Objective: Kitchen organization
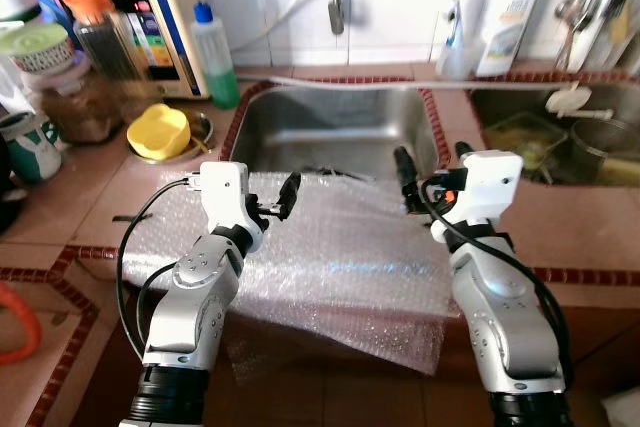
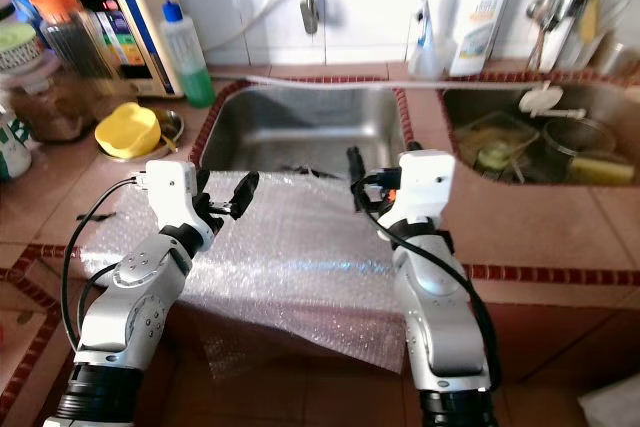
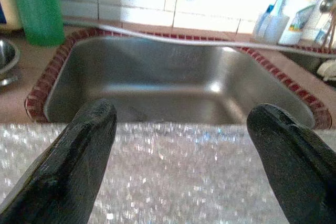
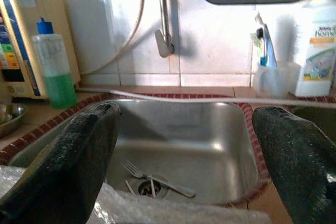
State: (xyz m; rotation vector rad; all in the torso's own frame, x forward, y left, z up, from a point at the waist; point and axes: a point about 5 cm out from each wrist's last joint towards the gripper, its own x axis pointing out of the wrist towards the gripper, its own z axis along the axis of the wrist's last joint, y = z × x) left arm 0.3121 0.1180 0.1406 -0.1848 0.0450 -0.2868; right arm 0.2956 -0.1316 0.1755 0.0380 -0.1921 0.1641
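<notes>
Hanging over the front edge of the counter, just in front of the sink (image 1: 335,127), is a big sheet of bubble wrap (image 1: 330,267). It lies flat on the counter and droops down past the edge toward the floor. This looks like the thing to tidy up.

Both arms are held up over the bubble wrap. The left gripper (image 1: 275,202) is over the sheet, near the sink's front left corner. Its two black fingers (image 3: 79,150) are spread wide apart and hold nothing. The right gripper (image 1: 432,175) is by the sink's front right corner. Its fingers (image 4: 84,156) are spread wide too, and they are empty.

To do this step well, each gripper should likely come down onto the near edge of the sheet and pinch it firmly, because bubble wrap is soft and slippery. Lifting both sides together should keep it from sliding off the counter.

Down inside the sink, a fork (image 4: 157,179) lies by the drain. Behind the sink on the left stands a green soap bottle (image 1: 213,57). Left of the sink sits a yellow bowl (image 1: 158,132). Behind the sink on the right stands a white bottle (image 1: 510,12).
</notes>
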